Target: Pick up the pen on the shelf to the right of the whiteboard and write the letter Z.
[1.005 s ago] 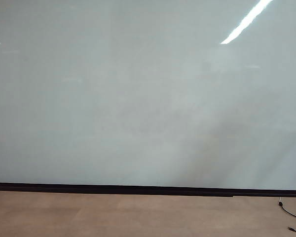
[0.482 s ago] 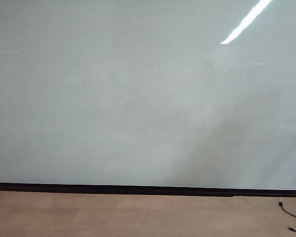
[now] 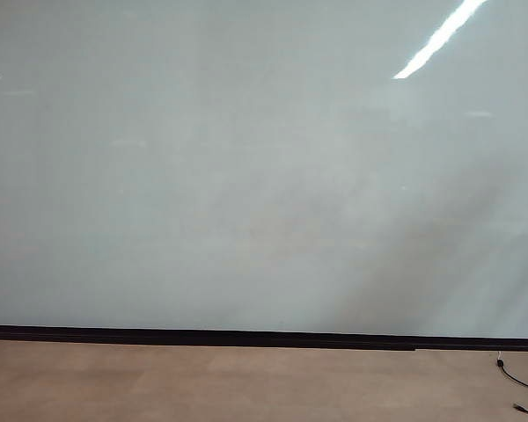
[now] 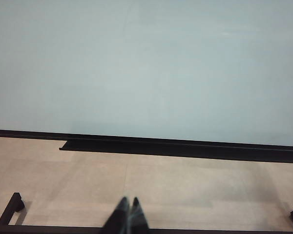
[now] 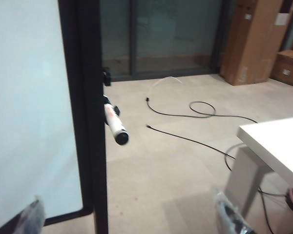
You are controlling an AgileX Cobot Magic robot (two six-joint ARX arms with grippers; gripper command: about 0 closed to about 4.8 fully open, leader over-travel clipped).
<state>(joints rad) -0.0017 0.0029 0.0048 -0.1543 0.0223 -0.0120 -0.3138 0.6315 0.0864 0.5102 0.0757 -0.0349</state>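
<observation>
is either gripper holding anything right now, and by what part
Nothing is held. The right gripper is open and empty, apart from the pen sticking out at the whiteboard's edge. The left gripper has its fingers together with nothing between them.

The exterior view faces the whiteboard point(image 3: 246, 176) squarely from close by. The left wrist view looks lower at the same board and floor point(image 4: 185, 190); the right wrist view looks past its right edge.
</observation>
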